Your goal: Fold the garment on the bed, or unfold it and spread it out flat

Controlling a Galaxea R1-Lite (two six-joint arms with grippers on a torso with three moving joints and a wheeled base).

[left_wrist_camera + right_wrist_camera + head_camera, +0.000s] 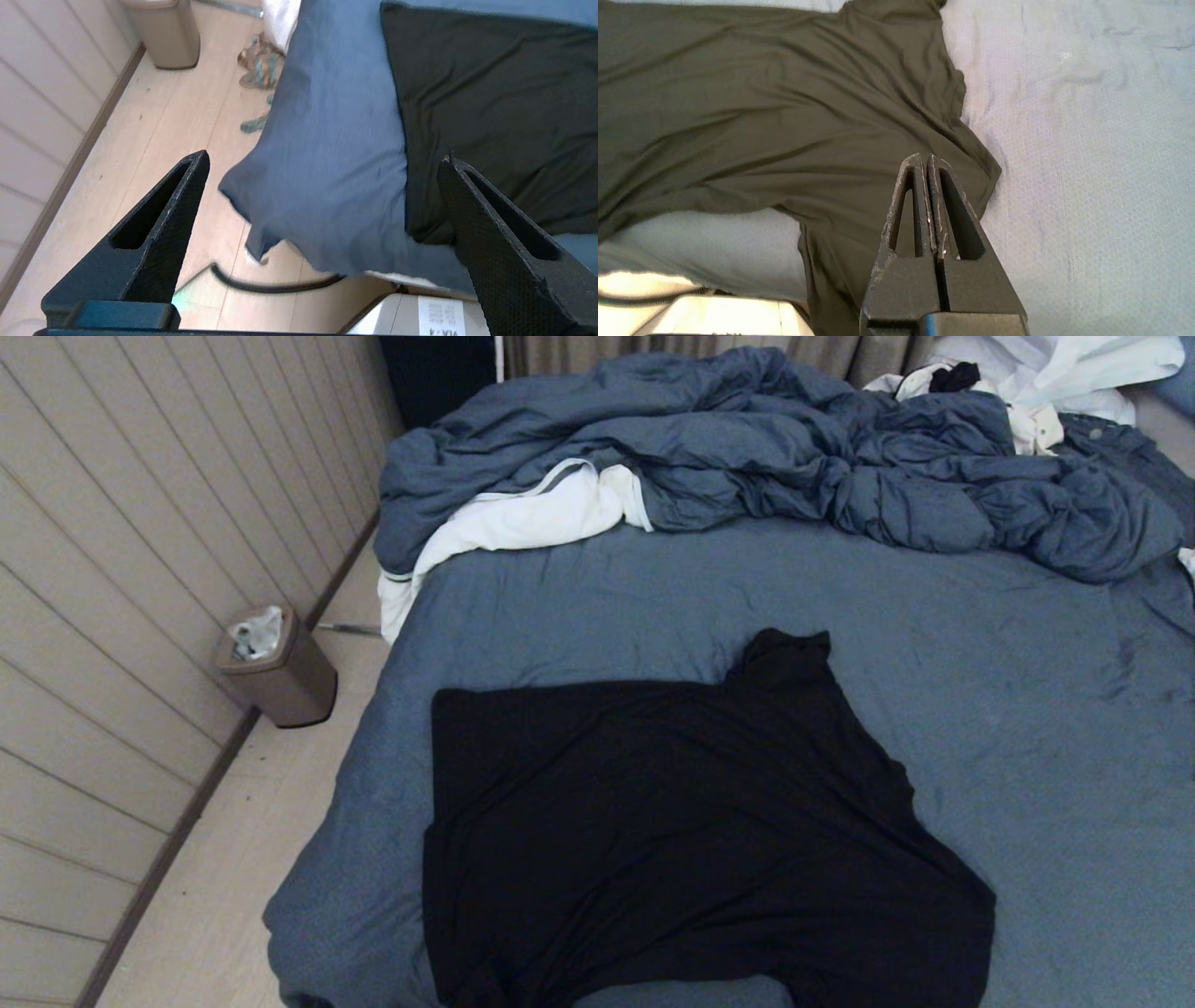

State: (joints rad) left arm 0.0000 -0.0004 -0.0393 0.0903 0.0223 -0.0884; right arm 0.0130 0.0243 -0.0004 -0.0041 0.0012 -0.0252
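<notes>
So the left gripper hangs at the near left corner of the bed, fingers spread as wide as they go and holding nothing. One finger is out over the wooden floor, the other over the near left edge of the garment. Between them is the sheet corner, with the shirt's left edge just past it on the inner side.

The right gripper is pinched fully shut with nothing in it. It hovers above the shirt's near right part, where a sleeve-like flap sticks out, with bare sheet just to its outer side. Neither arm shows up in the head view, so I'd guess both sit low and pulled back at the foot of the bed.

The black T-shirt lies mostly spread out on the near half of the sheet, plain side up, with no print showing. One corner at the far side is bunched into a peak, and most of the near side stops short of the bed's edge.

My read is that it's thin jersey, very light and floppy. It'll drape, stretch and drag along the sheet rather than slide cleanly. I'd pinch it at an edge or corner, say the hem by the left fingers or that flap under the right ones.

Farther off are the rumpled duvet and a white clothes pile. A small bin sits beside the wall.
</notes>
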